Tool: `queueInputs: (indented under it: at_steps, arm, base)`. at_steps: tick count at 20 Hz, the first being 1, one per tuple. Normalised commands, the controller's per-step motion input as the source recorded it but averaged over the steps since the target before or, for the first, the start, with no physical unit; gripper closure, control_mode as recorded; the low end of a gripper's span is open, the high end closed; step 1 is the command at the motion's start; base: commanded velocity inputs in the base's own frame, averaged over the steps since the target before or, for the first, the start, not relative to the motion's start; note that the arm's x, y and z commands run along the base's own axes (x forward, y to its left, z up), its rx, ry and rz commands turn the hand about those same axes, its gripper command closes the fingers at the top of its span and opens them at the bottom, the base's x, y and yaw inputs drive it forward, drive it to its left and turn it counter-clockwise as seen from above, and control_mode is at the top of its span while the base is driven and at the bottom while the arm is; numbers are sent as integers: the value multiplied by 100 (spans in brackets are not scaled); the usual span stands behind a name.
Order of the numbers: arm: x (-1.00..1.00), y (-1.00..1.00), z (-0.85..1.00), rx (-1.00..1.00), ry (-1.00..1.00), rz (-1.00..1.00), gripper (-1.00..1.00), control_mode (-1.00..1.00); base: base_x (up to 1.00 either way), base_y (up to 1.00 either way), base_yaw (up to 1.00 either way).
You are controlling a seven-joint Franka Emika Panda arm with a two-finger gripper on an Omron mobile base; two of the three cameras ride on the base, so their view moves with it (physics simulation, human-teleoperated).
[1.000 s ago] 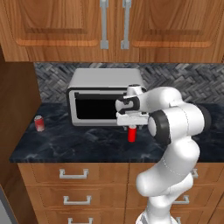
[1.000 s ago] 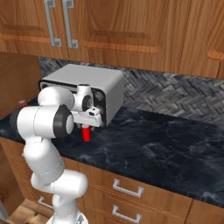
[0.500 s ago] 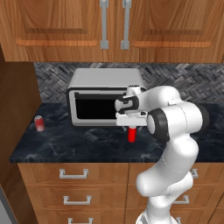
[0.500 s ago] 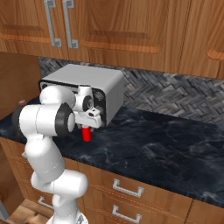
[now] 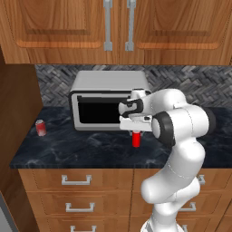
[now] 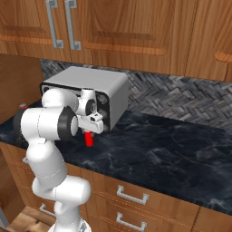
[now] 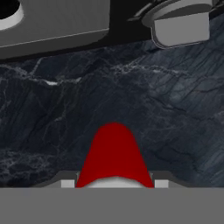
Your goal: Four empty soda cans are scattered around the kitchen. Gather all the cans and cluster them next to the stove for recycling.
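Observation:
A red soda can (image 5: 135,139) (image 6: 89,139) stands upright on the dark marble counter, just in front of the toaster oven's right end. My gripper (image 5: 135,132) (image 6: 89,132) points straight down over it and is shut on it. In the hand view the red can (image 7: 114,157) sits between my two fingertips, with the gripper (image 7: 114,183) at its top. A second red soda can (image 5: 41,128) stands far left on the counter near the wooden side wall. The stove is out of view.
The silver toaster oven (image 5: 108,102) (image 6: 90,90) stands close behind the gripper against the herringbone backsplash. Wooden wall cabinets (image 5: 118,27) hang overhead. A tall wooden panel (image 5: 18,113) closes off the counter's left end. Open counter (image 6: 172,154) stretches to the right.
The fingers have closed onto the red can. The arm and the can stay where they were.

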Motion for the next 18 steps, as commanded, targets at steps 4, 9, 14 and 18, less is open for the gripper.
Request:
queueInputs:
  at_steps: [4,9,14,18]
  arm:
    - [-17,0,17,0,0,-4,100,-100]
    - [-25,0,28,0,0,0,100,-100]
    - [-33,0,29,0,0,0,100,-100]
    - [-40,0,22,0,0,0,100,-100]
  base:
    - [0,0,0]
    - [0,0,0]
    - [0,0,0]
    - [0,0,0]
